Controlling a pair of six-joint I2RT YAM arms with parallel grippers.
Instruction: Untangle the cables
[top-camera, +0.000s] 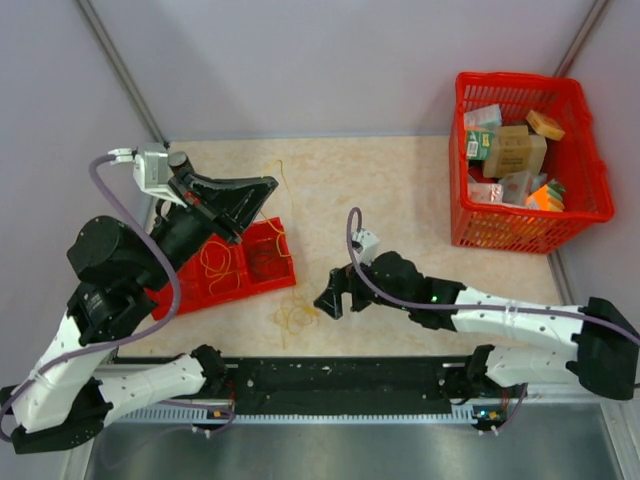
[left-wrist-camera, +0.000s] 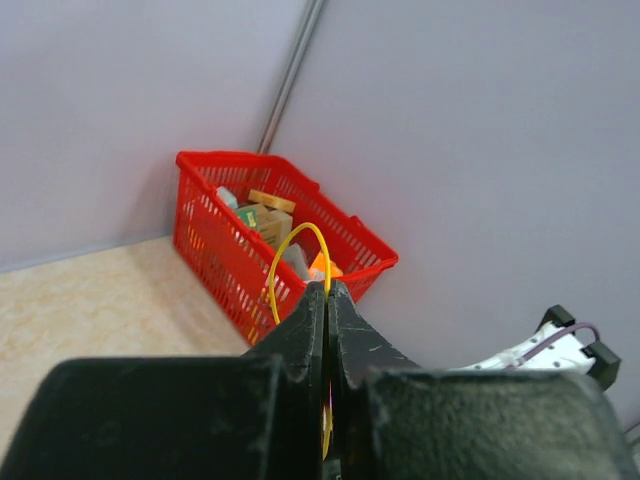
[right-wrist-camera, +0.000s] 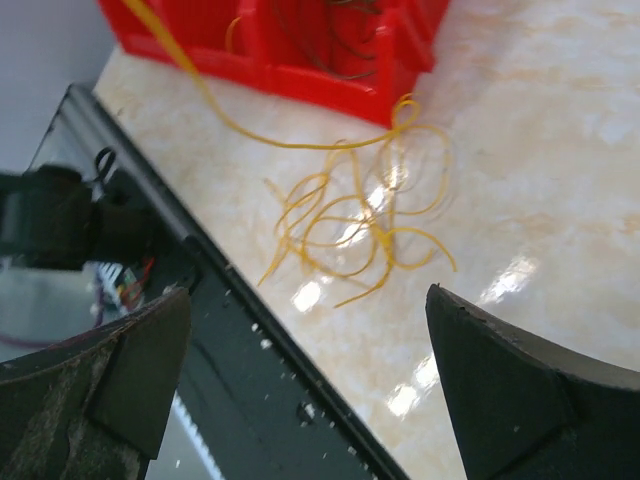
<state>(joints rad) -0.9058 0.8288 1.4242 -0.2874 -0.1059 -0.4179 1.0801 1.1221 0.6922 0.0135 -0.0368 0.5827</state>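
**One strand pinched, the other arm lining up on the tangle**

The left pincer (left-wrist-camera: 328, 290) is pressed together on a single yellow strand, which is looping up past its tips. The rest of the cables (right-wrist-camera: 360, 225) are lying in a loose yellow tangle on the table (top-camera: 400, 180), just beside the red tray (top-camera: 270, 240). More loops are sitting inside the tray, and one strand is running from the tangle up across it. The right pincer (right-wrist-camera: 308, 295) is hovering spread wide above the tangle, touching nothing.

The separating step looks to be in hand. Next, the right pincer probably needs to lower and pin the tangle while the left draws its strand out. Open table is lying toward the basket (top-camera: 500, 235). The black rail (right-wrist-camera: 220, 340) and the tray wall are crowding the tangle.
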